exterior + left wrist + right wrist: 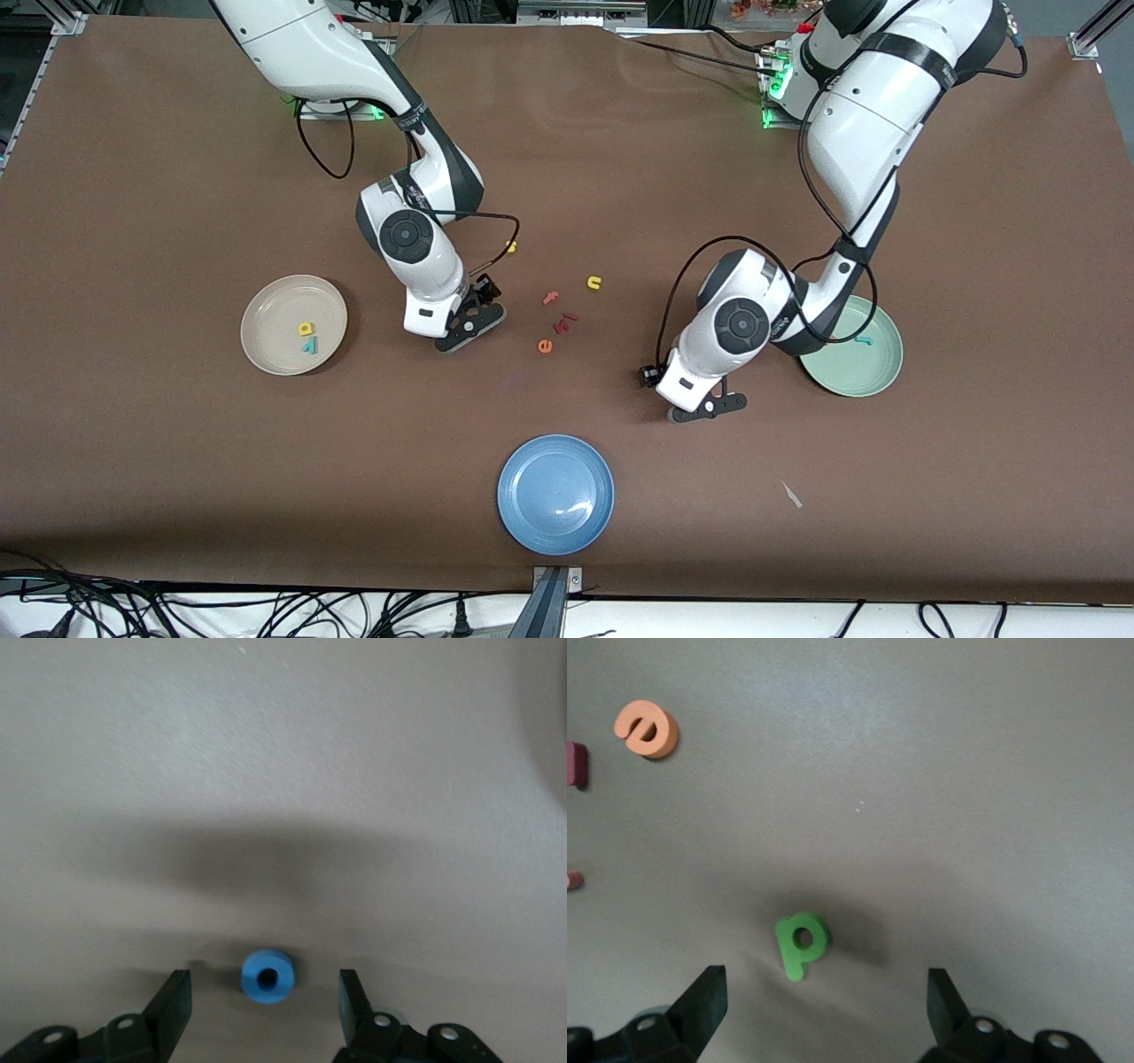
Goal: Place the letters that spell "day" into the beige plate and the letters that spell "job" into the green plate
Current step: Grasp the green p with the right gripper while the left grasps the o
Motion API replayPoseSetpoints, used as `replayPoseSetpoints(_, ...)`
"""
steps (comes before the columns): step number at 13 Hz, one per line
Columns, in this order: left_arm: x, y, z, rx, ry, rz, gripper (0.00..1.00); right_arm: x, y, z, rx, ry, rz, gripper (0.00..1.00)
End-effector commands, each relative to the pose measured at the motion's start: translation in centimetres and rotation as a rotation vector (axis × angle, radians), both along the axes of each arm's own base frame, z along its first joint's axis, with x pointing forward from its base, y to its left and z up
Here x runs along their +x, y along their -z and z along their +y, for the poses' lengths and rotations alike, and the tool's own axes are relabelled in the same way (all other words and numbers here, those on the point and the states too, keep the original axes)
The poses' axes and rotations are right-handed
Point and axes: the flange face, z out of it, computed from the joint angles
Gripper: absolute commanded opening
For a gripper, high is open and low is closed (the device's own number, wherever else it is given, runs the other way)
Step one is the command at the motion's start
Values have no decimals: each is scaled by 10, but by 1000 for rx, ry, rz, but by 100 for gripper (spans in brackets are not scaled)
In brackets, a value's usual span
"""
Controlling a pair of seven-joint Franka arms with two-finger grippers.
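Left gripper (266, 1001) low on table, jaws apart straddling blue o (267, 975), set to pinch for green plate (877, 377). Right gripper (824, 1005) spread wide over green d (802, 943).

I see a blue o (267, 975) between my left end effector's (266, 1005) black fingers (173, 1001), a green letter (801, 943) by the right end effector (824, 1005), an orange e (647, 728) farther off, all on brown surface (177, 177).

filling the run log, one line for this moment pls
left gripper: open around blue o | right gripper: open over green d | beige plate: two letters
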Motion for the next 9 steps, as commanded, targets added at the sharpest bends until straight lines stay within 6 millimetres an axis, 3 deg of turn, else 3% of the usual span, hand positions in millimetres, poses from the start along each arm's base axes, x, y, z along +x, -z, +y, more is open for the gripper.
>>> replayPoseSetpoints(1, 1, 3, -13, 32, 38, -26, 65, 1, 11, 12, 5, -39, -31, 100)
replayPoseSetpoints(3, -2, 7, -17, 68, 76, -45, 63, -3, 20, 14, -15, -66, -31, 99)
replayPoseSetpoints(9, -1, 10, -14, 82, 87, -51, 53, 0, 19, 18, -14, -62, -36, 65)
